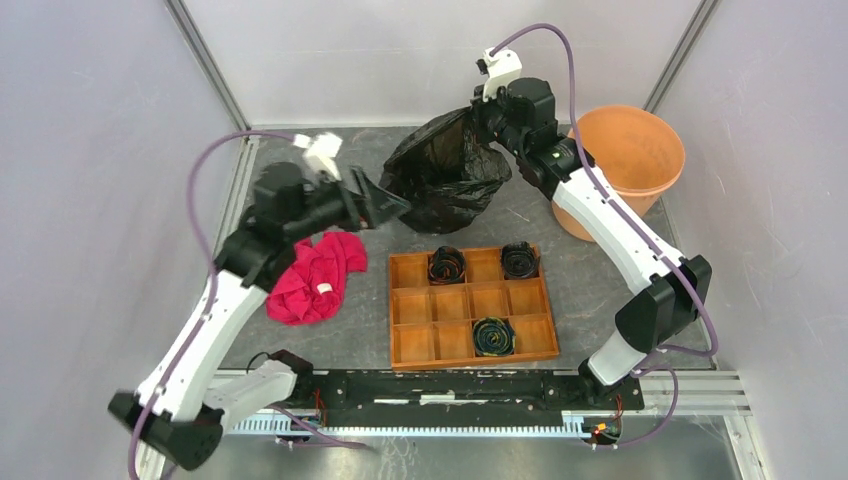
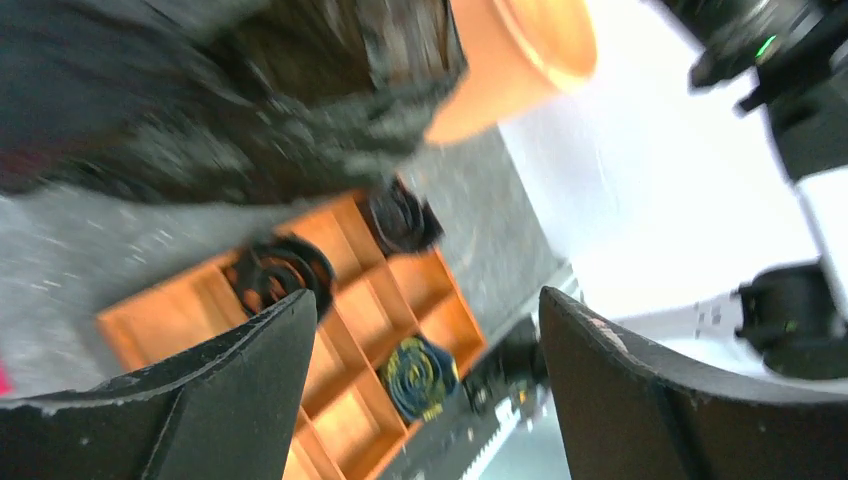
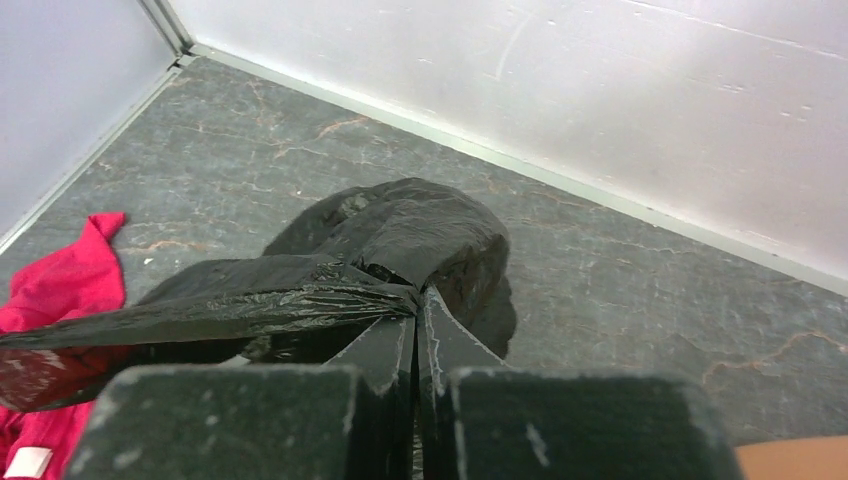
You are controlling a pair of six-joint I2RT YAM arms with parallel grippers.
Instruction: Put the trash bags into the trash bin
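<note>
While the right end effector (image 1: 484, 112) clamps the bag (image 1: 445, 185) and the left end effector (image 1: 385, 205) gapes empty beside it, the carry probably needs a rightward swing over the bin (image 1: 668, 185).

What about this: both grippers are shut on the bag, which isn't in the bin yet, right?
Not both. The right gripper is shut on the bag, but the left gripper is open and empty, as the left wrist view shows. The bag isn't in the bin yet.
</note>
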